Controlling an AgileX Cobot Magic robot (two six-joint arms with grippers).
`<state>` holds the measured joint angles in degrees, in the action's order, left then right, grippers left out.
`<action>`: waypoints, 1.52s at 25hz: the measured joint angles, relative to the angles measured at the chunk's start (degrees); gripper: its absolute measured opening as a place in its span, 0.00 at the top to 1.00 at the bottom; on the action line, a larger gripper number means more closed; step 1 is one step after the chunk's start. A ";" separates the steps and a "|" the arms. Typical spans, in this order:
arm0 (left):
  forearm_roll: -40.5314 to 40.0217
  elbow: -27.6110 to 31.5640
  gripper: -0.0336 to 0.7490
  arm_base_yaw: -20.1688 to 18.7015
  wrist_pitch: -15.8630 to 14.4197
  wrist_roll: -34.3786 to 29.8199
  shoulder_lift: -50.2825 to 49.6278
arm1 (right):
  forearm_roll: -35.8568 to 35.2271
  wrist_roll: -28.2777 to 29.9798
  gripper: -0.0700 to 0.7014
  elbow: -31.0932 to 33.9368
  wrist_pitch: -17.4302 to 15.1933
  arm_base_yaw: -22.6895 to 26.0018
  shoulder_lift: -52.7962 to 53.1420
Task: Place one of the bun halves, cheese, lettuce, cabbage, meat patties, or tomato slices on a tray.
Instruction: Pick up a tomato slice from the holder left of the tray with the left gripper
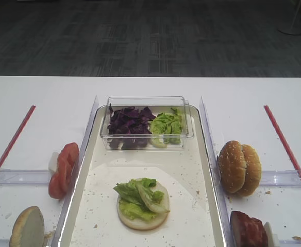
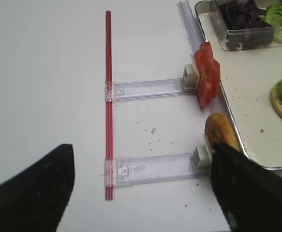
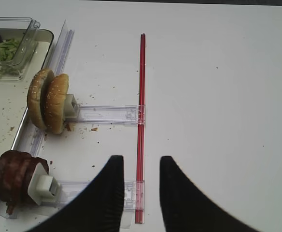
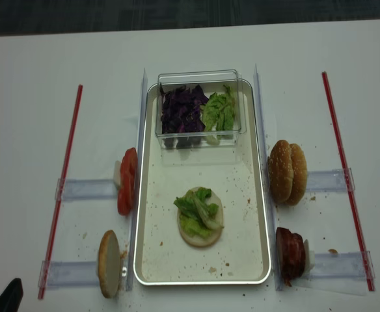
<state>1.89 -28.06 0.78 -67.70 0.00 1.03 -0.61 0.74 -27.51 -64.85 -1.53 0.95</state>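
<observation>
The tray point(image 4: 258, 214) lies in the middle of the white table point(image 4: 21, 97), its long side running from near to far. On its near half lies one bun half point(image 4: 189, 236) with the cut face up, and lettuce point(image 4: 200, 209) sits on top of it. At the far end of the tray stands a clear box point(image 4: 200, 78); the cabbage point(image 4: 181, 110) fills its left part and more lettuce its right part.

Left of the tray, the tomato slices point(image 4: 127, 181) stand on edge at the end of a clear rail point(image 4: 86, 190). Nearer, another bun half point(image 4: 108, 263) also stands on edge just beside the tray rim. Right of the tray, two bun halves stand on edge together, touching each other, and the meat patties point(image 4: 290, 253) stand on edge nearer, against a small white block point(image 3: 43, 187). A red strip point(image 4: 63, 188) lies on each side, well apart from the tray.

The left gripper point(image 2: 141, 193) hangs over the near left of the table, with its fingers point(image 2: 35, 193) wide apart and nothing between them. The right gripper point(image 3: 140, 193) hangs over the near right part, above the red strip there; its fingers stand at a smaller gap and hold nothing.
</observation>
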 joint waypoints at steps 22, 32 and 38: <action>9.93 -15.60 0.27 0.00 18.87 -9.97 -46.94 | 0.00 0.00 0.77 0.00 0.00 0.00 0.00; 13.46 -28.04 0.31 0.00 15.69 -14.09 -74.76 | 0.00 0.00 0.85 0.00 0.00 0.00 0.00; 13.51 -31.58 0.31 0.00 15.32 -14.21 -86.60 | 0.00 0.00 0.86 0.00 0.00 0.00 0.00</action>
<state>15.41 -59.65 0.78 -52.38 -14.21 -85.57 -0.61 0.74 -27.51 -64.85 -1.53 0.95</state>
